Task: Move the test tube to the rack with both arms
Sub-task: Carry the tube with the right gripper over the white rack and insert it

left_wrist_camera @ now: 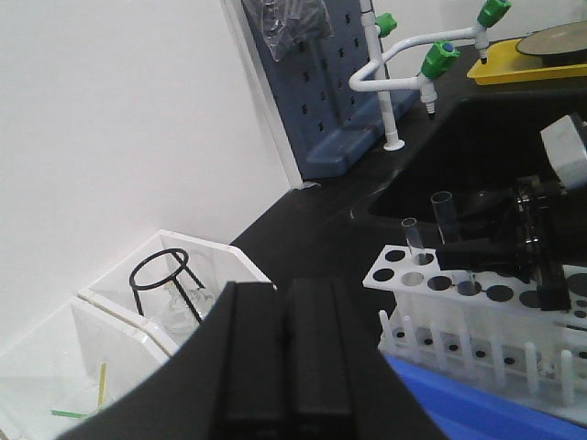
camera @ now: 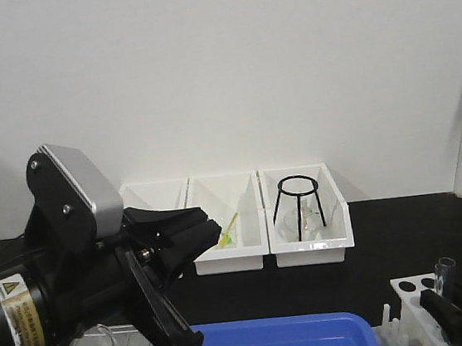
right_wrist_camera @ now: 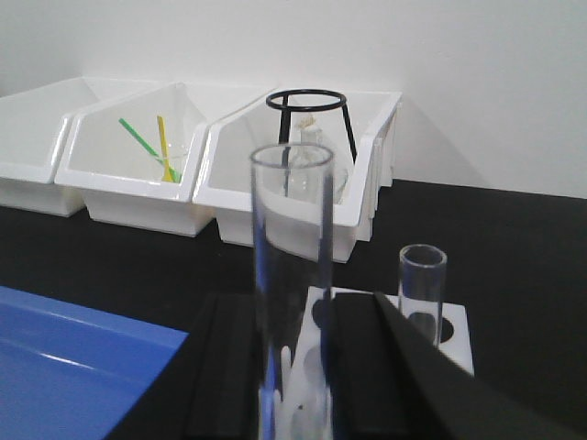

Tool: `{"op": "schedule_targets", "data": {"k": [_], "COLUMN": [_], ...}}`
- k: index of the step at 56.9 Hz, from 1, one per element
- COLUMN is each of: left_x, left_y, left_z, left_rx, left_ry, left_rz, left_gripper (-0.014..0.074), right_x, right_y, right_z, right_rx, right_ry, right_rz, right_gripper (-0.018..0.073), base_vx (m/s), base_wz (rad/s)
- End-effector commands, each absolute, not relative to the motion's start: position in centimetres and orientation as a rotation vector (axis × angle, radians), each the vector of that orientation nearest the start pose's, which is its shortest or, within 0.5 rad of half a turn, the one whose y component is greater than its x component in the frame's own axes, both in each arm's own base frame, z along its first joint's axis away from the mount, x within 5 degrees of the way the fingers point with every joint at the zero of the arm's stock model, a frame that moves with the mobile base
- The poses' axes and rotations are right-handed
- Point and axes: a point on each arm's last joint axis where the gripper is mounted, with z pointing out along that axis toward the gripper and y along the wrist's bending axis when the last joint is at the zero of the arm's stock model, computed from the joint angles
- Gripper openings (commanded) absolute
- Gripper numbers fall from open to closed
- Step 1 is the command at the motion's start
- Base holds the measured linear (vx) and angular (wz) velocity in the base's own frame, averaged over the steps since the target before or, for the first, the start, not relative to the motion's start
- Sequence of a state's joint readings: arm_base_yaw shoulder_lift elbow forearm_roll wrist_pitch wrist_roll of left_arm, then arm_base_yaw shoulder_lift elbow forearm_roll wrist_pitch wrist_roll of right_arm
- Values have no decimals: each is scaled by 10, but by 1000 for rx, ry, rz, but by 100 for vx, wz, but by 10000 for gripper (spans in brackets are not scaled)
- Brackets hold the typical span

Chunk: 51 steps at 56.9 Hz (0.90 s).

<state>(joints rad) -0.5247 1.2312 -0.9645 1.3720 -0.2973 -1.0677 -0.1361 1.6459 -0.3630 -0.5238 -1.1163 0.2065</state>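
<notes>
The right pincer (left_wrist_camera: 459,252) grips the test tube (left_wrist_camera: 443,213) and holds it upright at the holes of the white rack (left_wrist_camera: 477,321). The left pincer (left_wrist_camera: 289,357) is closed with nothing in it.

Your test tube (right_wrist_camera: 292,275) is clear, glossy glass, smooth-walled. The rack (left_wrist_camera: 477,316) is white plastic with a dull sheen. You see glossy white plastic on the bins (right_wrist_camera: 128,197), smooth blue plastic on the tray (camera: 267,340), thin black wire on the stand (camera: 299,203), and a matt black benchtop (right_wrist_camera: 514,247). The left gripper (left_wrist_camera: 286,302) looks matt black plastic.
</notes>
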Motion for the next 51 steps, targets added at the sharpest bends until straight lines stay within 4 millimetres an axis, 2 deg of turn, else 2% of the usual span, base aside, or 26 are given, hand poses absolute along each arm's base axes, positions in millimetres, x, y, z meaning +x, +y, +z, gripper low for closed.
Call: {"op": "schedule_targets", "data": {"k": [1,14,21,28,40,46,51], "left_x": [222,222,222,222,223,222,222], "left_y": [-160,-160,-160,-160,-160,-160,-160], "left_z": [388,388,388,388,387,387,388], "left_rx": [829,829,829,829,827,827,829], "left_ry": [1410,1410,1410,1410,1411,1412,1409], "left_rz": [-455,-455,-455,-455,-452,-454,-458], "left_gripper": [-8,-8,-8,-8,-8,-8,-8], "right_x": [261,263,263,263,262,257,253], "right_y": [6,5,5,5,7,8,8], "right_z": [182,173,169,169,174,181,193], "right_rx": [-281,-280,-280,-281,-284,-274,-279], "right_ry": [1542,1576,1590,1585,1536,1498,1464], "right_rz": [258,263,263,265,293,298,279], "right_gripper": [-1,17,60,155,393,494,530], "base_vx": [0,0,0,0,0,0,0], "base_wz": [0,0,0,0,0,0,0]}}
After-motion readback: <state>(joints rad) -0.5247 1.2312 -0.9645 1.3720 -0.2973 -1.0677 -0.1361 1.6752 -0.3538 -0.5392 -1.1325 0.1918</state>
